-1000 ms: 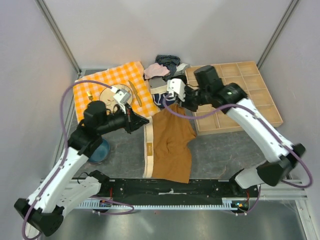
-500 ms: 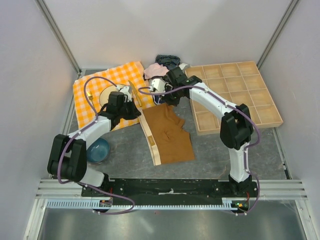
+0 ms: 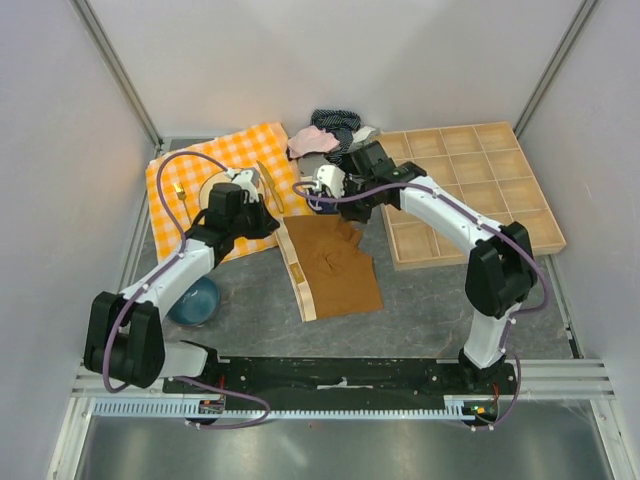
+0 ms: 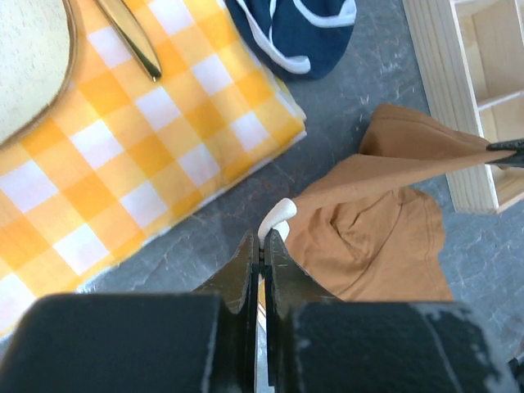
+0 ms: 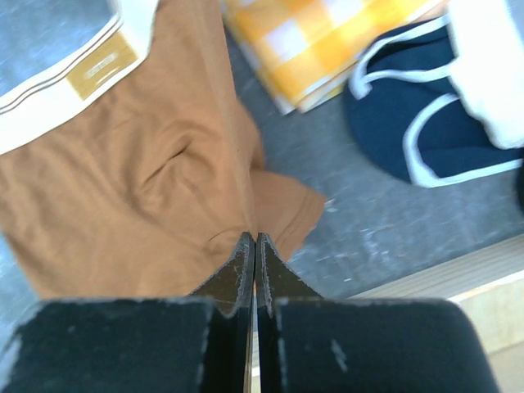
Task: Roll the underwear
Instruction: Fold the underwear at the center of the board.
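1. Underwear (image 3: 335, 265) lies on the grey table (image 3: 430, 300), between the orange checked cloth (image 3: 200, 175) and the wooden tray (image 3: 480, 190); cream waistband along its left edge.
2. Left gripper (image 4: 264, 250): jaws pressed together on the waistband's far end; cream edge pinched at the tips.
3. Right gripper (image 5: 255, 250): jaws clamped on a fold of rust-brown fabric at the far right corner; fabric pulled taut there.
4. Navy-and-white garment (image 5: 417, 123) lies just beyond, apart from the underwear.

Brown underwear (image 3: 335, 265) on grey table (image 3: 430, 305)
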`<state>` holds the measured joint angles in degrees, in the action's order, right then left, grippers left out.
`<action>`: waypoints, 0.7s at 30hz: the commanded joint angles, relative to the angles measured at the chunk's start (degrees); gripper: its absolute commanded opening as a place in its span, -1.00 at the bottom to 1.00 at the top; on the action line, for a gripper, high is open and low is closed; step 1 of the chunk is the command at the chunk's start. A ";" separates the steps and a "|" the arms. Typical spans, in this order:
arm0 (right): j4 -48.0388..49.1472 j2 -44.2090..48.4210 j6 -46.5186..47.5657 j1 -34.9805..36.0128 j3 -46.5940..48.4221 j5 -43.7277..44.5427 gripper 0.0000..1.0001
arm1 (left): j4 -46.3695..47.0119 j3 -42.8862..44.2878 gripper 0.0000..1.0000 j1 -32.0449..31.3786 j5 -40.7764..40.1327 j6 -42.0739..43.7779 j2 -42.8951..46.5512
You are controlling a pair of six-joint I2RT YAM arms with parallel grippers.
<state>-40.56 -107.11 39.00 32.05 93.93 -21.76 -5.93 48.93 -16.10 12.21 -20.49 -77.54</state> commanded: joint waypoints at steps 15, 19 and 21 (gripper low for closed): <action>-7.16 16.84 9.86 -0.15 -24.67 -11.11 -1.00 | -7.95 -12.53 -0.97 -11.93 7.31 -7.72 15.04; -8.40 17.37 11.44 0.11 -27.48 -13.48 -1.00 | -8.31 -15.87 -0.97 -13.52 6.69 -9.04 15.40; -8.66 16.59 11.97 0.38 -28.97 -14.27 -1.00 | -8.04 -16.41 -0.97 -15.18 6.08 -9.48 14.52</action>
<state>-47.20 -91.61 48.10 32.25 67.31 -32.08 -13.26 34.22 -29.30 18.57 -26.63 -62.78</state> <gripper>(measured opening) 0.009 0.033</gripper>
